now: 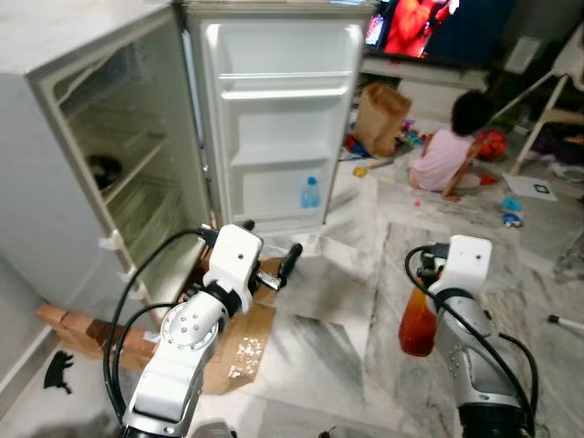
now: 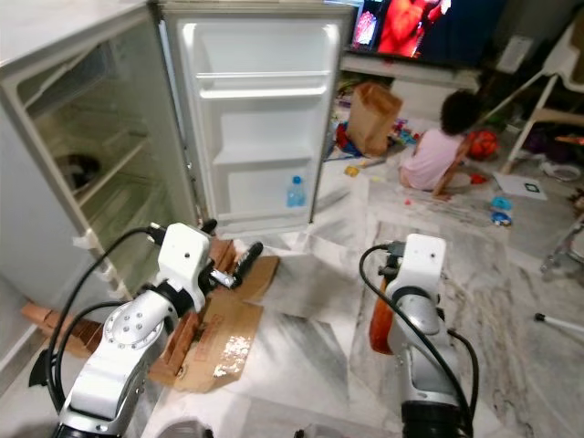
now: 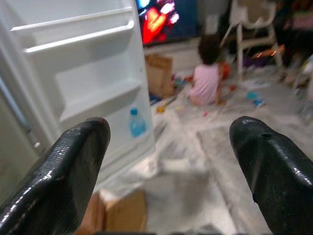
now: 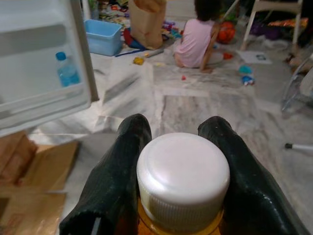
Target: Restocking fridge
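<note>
The white fridge (image 1: 100,155) stands open on my left, its door (image 1: 283,119) swung wide toward me. A small blue water bottle (image 1: 311,192) sits in the door's lowest shelf. My right gripper (image 1: 422,278) is shut on the neck of an orange juice bottle (image 1: 418,324) with a white cap (image 4: 183,174), held low over the marble floor. My left gripper (image 1: 278,265) is open and empty, pointing at the foot of the fridge door; its black fingers (image 3: 73,166) stand wide apart.
Flattened cardboard (image 1: 242,342) lies on the floor by the fridge. A person in pink (image 1: 447,151) sits on the floor beyond, among toys, near a brown paper bag (image 1: 380,117). A screen (image 1: 415,23) glows behind.
</note>
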Robot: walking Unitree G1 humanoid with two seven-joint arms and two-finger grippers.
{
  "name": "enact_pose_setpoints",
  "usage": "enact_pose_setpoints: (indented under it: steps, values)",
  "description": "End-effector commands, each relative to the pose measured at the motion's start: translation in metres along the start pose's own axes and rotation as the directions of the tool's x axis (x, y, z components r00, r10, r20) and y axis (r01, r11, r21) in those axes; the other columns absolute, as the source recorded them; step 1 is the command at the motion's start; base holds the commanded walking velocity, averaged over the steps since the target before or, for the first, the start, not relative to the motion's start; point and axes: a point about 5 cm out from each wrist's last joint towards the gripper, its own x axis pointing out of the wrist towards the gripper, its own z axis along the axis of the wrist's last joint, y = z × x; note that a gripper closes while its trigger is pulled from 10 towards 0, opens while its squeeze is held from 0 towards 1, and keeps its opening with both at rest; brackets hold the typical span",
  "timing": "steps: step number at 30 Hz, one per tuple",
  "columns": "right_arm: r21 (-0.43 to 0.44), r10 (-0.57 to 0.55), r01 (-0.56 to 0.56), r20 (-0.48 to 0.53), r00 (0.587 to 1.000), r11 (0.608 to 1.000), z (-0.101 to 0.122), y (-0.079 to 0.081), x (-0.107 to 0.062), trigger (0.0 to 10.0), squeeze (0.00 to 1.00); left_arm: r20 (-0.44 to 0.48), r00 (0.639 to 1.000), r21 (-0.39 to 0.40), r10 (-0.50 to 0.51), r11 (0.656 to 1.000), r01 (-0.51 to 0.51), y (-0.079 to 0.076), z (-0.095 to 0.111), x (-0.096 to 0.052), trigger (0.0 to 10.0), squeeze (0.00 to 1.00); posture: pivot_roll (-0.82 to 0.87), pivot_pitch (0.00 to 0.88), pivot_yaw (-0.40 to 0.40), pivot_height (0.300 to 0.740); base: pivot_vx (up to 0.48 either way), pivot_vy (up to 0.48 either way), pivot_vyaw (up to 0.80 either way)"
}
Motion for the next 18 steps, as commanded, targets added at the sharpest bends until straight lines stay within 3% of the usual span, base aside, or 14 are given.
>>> enact_pose_setpoints:
  steps: [1,6,18]
  values:
    - [-0.001,0.026,-0.026,0.051,0.998,1.0,0.013,0.004,0.002,10.0,0.0,-0.001,1.0,0.008,0.031,0.999,-0.031,0.003,0.003,0.005,10.0,0.0,0.07,0.0,-0.075,0.74,0.465,0.0,0.0]
    - [-0.041,0.109,-0.106,0.098,0.989,0.994,0.025,0.017,0.006,10.0,0.0,0.016,0.993,0.034,0.114,0.993,-0.114,0.015,0.015,0.009,10.0,0.0,0.1,0.015,-0.072,0.74,0.48,0.0,0.0]
    - [-0.084,0.205,-0.194,0.152,0.967,0.978,0.038,0.04,0.008,10.0,0.0,0.002,0.987,0.033,0.163,0.986,-0.163,0.014,0.012,0.005,10.0,0.0,0.09,0.026,-0.077,0.74,0.48,0.0,0.0]
